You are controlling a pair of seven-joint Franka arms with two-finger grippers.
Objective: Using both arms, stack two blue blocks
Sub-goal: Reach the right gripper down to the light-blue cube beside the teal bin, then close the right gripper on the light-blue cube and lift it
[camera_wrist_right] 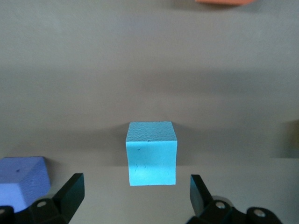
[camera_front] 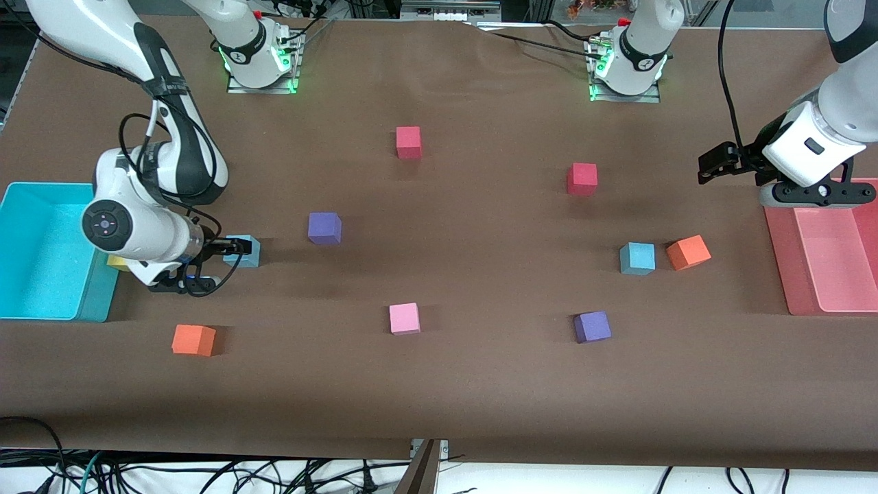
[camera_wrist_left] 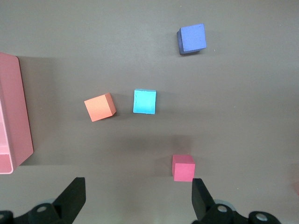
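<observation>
Lying lowest in the front frame, nearest the camera, are an orange cube [camera_front: 193,339] at lower left, a pink cube [camera_front: 404,318] at centre and a purple cube [camera_front: 592,326] at lower right.

Hanging low at the middle left of that frame, the right gripper [camera_front: 230,248] is standing wide open and holding nothing. One blue block [camera_front: 244,250] is sitting some way below its fingertips; in the right wrist view this block [camera_wrist_right: 152,153] is lying centred between the two open fingers [camera_wrist_right: 70,193], ahead of them and not yet enclosed, its faces squared to the gap. A short straight advance looks like all that the grasp needs. A cyan bin [camera_front: 41,250] is sitting just beside that arm.

At the upper right of the front frame, the left gripper [camera_front: 713,165] is waiting high over the edge of the pink tray [camera_front: 823,274], also wide open and empty. The second blue block [camera_front: 637,258] is resting at middle right, beside another orange cube [camera_front: 688,252] with a clear gap between them. In the left wrist view this block [camera_wrist_left: 144,101] is lying well ahead of the gripper [camera_wrist_left: 138,198], so the left arm, being the nearer one, would have to reach forward and down.
</observation>
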